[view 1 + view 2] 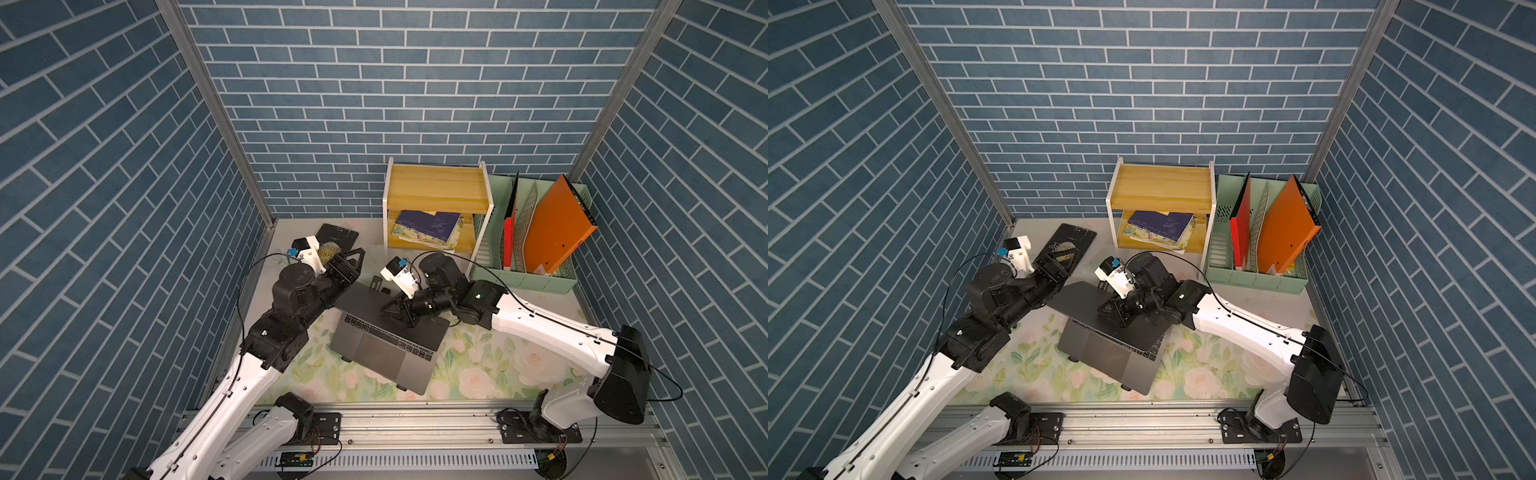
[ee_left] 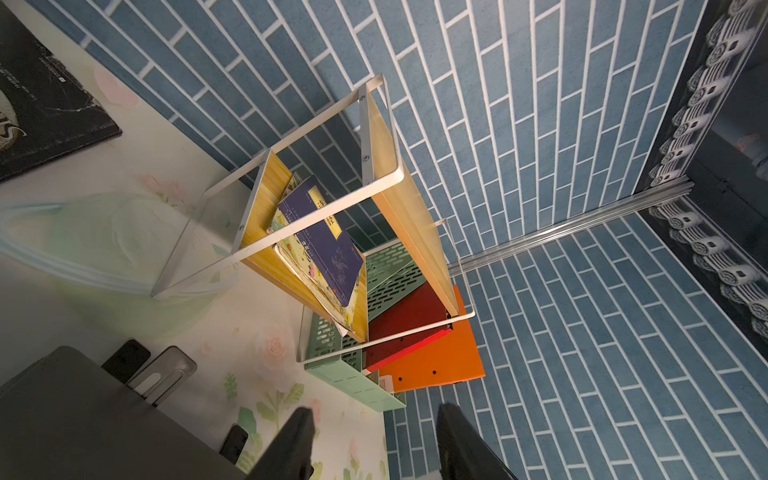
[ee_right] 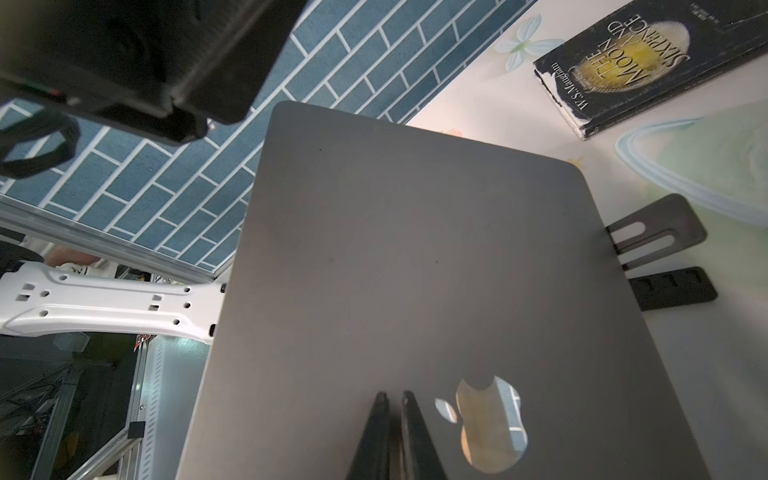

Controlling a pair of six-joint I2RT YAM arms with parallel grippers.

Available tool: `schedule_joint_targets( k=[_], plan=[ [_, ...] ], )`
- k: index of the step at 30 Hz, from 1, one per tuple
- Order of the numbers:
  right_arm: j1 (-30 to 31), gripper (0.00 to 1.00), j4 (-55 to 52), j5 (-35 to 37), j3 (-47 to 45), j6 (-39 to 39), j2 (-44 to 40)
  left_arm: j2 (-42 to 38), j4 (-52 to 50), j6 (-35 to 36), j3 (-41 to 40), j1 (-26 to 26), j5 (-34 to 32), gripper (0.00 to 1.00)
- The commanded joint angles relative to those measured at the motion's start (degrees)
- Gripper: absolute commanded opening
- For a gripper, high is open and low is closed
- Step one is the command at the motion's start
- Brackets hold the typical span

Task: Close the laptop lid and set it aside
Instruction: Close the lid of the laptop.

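Note:
The grey laptop (image 1: pixel 382 357) (image 1: pixel 1113 353) sits mid-table on the floral mat, trackpad towards the front. The laptop lid (image 1: pixel 365 297) (image 1: pixel 1084 299) is lowered partway over the black keys, grey outside facing up. My right gripper (image 1: pixel 384 309) (image 1: pixel 1102 311) (image 3: pixel 394 395) is shut, its tips resting on the lid (image 3: pixel 415 257) beside the apple logo (image 3: pixel 490 424). My left gripper (image 1: pixel 353 257) (image 1: pixel 1054 266) (image 2: pixel 372 409) hangs open just past the lid's far left corner (image 2: pixel 62 407), with nothing between its fingers. The screen side is hidden.
A black paperback (image 1: pixel 336 239) (image 3: pixel 623 62) lies at the back left. A wooden shelf (image 1: pixel 436 187) with books and a green file rack (image 1: pixel 532 278) holding an orange folder (image 1: pixel 557 224) stand at the back right. A black stand (image 3: pixel 660 232) juts out behind the laptop, near a cup shape printed on the mat.

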Motion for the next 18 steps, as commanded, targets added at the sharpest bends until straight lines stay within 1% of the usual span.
schedule_joint_targets(
  k=[1, 8, 13, 18],
  plan=[
    [0.42, 0.09, -0.19, -4.34, -2.42, 1.49, 1.72, 0.42, -1.23, 2.38, -1.16, -0.27, 1.17, 0.54],
    [-0.95, 0.1, 2.28, -6.36, -5.63, 2.68, 3.05, 0.6, -1.02, 3.15, -4.88, -0.27, 2.47, 0.54],
    [-2.19, 0.1, 4.44, -8.13, -7.39, 3.32, 4.1, 0.26, -0.7, 4.27, -8.24, -0.26, 1.91, 0.54],
    [-2.92, 0.1, 5.74, -9.45, -8.22, 3.28, 5.46, -1.69, 4.26, 5.11, -14.06, -0.27, 2.03, 0.54]
  ],
)
